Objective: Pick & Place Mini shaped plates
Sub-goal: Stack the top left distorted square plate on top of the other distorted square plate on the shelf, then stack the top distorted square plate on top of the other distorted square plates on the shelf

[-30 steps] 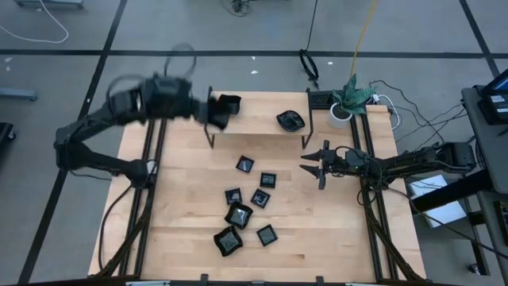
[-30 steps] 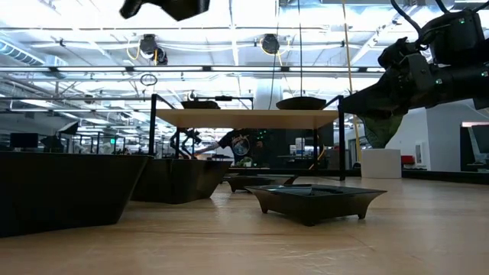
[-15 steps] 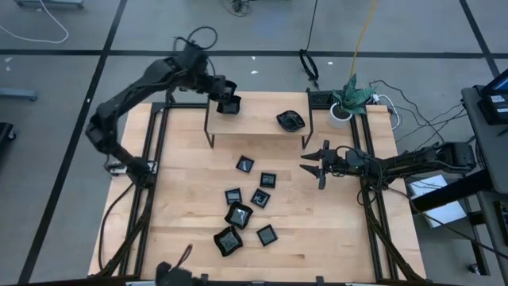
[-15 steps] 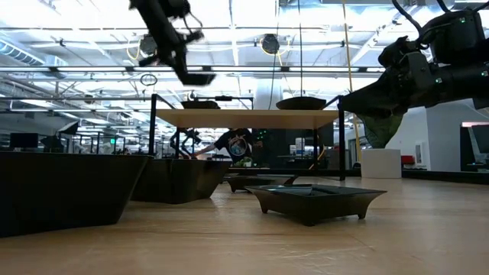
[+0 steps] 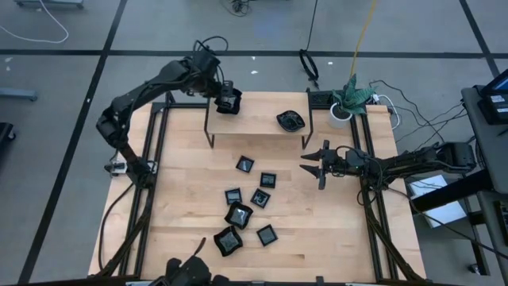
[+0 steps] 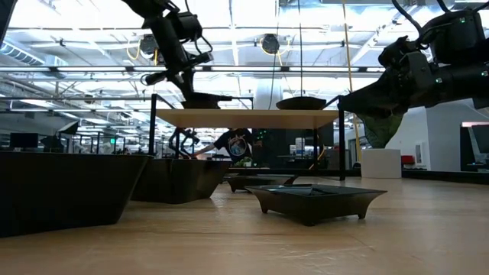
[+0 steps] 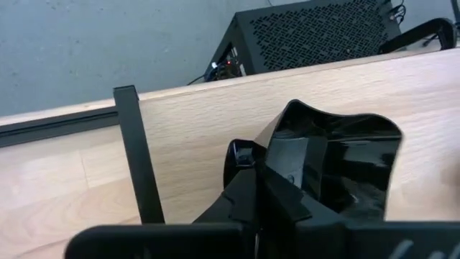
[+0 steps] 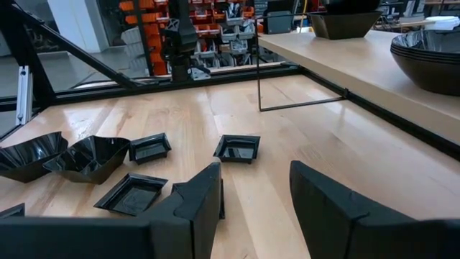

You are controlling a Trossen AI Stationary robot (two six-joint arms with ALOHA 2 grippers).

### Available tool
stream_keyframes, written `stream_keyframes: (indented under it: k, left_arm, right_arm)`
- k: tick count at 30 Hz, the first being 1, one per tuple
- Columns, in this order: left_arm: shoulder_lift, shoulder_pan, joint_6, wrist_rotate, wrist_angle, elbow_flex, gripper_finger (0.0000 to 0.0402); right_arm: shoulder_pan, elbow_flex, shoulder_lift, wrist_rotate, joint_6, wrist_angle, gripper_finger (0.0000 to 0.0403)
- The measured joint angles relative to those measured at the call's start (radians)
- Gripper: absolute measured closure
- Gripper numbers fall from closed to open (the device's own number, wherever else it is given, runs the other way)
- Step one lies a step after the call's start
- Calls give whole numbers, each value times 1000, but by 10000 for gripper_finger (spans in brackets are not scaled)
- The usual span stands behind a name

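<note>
My left gripper (image 5: 225,97) is at the left end of the raised wooden shelf (image 5: 258,119), shut on a larger square black plate (image 7: 338,162) with upturned corners. In the low view that plate (image 6: 202,98) sits in another plate at the shelf top. A stack of roundish wavy plates (image 5: 291,121) rests by its base on the shelf's right part. Several small black plates (image 5: 250,202) lie flat on the table in front of the shelf. My right gripper (image 5: 311,164) hovers open at the table's right, clear of them. My left gripper pinches the square plate's side wall (image 7: 277,155), with one finger inside the dish and one outside. The fingers (image 6: 183,76) come slanting down from the table's left. The plate is level, with its base in another plate that stands on the shelf; I cannot tell whether it bears on it.
The shelf stands on thin black legs (image 5: 209,135) at the table's far side. A black box (image 7: 309,32) lies behind the shelf, and a potted plant (image 5: 349,99) and cables sit at the far right corner. Bare wood shows at the table's left (image 5: 175,199).
My left gripper, carrying the square plate, has come down, bringing the plate from high above to the shelf's left end. It has stayed shut on the plate.
</note>
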Motion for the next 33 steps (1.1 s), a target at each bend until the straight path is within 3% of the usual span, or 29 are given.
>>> stream_keyframes:
  k: [5,13,19,23,26,29,33]
  left_arm:
    - [0,0,13,-3,-45,0,355]
    - [-12,-9,116,-47,-53,0,276]
    - [-110,-55,244,78,-59,0,237]
    - [-205,-192,348,171,-83,2,238]
    - [-246,-355,370,176,-100,2,248]
    - [-262,-533,312,115,-112,2,255]
    - [-238,-751,167,-44,-107,-4,260]
  right_arm:
    - [6,0,0,0,4,0,245]
    - [17,0,0,0,4,8,245]
    - [17,0,0,0,3,8,245]
    - [17,0,0,0,1,8,245]
    - [17,0,0,2,-1,8,245]
    - [17,0,0,3,-3,8,245]
    - [17,0,0,3,-1,6,245]
